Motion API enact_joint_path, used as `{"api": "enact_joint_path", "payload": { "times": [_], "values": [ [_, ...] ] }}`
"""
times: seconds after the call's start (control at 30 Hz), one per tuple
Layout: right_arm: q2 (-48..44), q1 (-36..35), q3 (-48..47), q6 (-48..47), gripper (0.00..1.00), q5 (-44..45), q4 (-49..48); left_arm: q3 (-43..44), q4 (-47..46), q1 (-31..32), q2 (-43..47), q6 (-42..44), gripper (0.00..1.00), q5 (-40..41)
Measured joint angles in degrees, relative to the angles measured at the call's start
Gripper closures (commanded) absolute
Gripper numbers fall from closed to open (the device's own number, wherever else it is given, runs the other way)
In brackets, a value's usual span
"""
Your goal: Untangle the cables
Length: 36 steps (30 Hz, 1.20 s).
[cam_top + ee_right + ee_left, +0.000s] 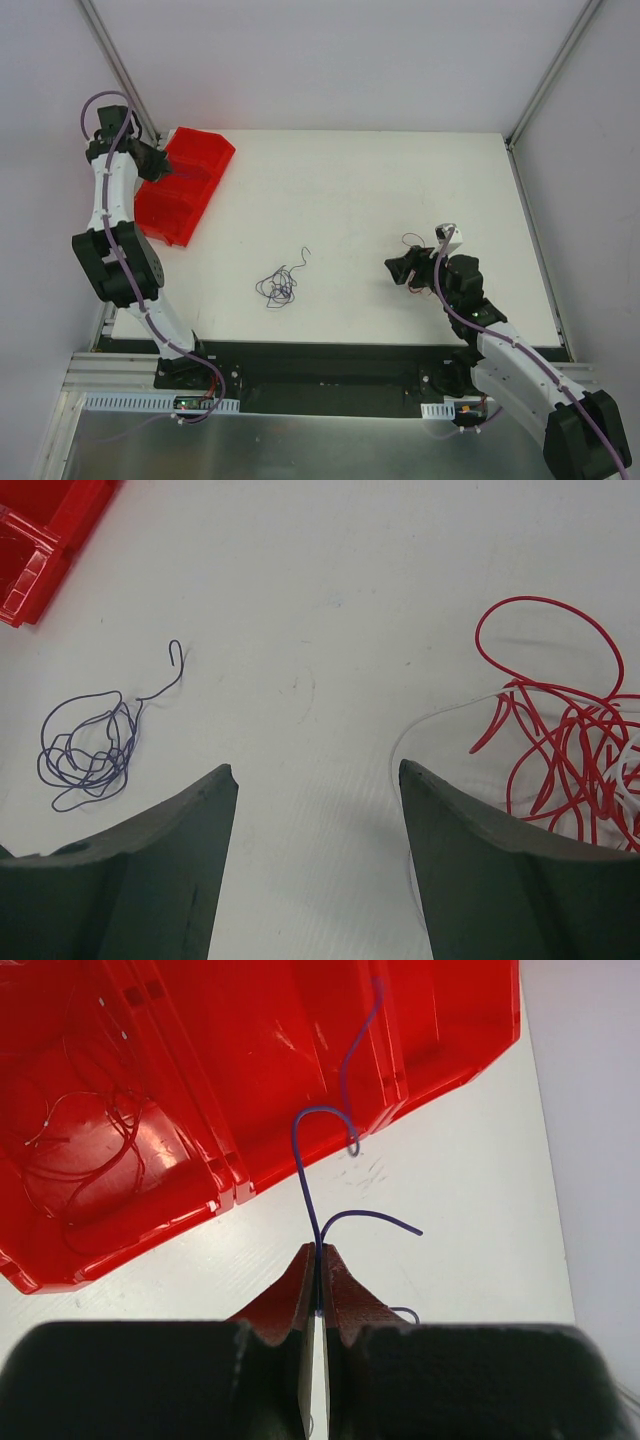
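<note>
Purple wire [305, 1160], pinched in the closed left gripper [318, 1260], reaches the red bin [200, 1040], presumably for sorting, while the empty, partly open right gripper [315, 770] hovers between purple tangle [88, 752] and red tangle [560, 750] on the desk [350, 580].

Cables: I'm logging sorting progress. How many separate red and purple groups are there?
Purple: 2, the loose purple tangle and the purple strand in the left gripper.
Red: 2, the red tangle by the right gripper and the red wires in the red bin.
Total: 4
</note>
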State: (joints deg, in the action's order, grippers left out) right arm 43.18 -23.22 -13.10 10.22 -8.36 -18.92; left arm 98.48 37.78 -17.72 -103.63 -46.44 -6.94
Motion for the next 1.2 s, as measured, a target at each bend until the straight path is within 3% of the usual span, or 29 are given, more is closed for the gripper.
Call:
{"api": "enact_joint_path", "payload": {
  "times": [0.57,0.83,1.03,1.2],
  "values": [
    [0.04,0.00,0.00,0.00,0.32,0.00,-0.15,-1.18,0.74,0.00,-4.55,-2.25,1.00,1.73],
    [0.20,0.00,0.00,-0.09,0.32,0.00,-0.17,5.55,0.72,0.02,-14.67,-3.74,1.00,5.22],
    [0.68,0.00,0.00,-0.13,0.32,0.00,-0.20,14.58,1.09,0.02,-21.88,-2.78,0.80,7.65],
    [1.03,0.00,0.00,-0.17,0.32,0.00,-0.20,15.65,1.92,0.02,-22.73,-1.70,0.54,8.61]
  ]
}}
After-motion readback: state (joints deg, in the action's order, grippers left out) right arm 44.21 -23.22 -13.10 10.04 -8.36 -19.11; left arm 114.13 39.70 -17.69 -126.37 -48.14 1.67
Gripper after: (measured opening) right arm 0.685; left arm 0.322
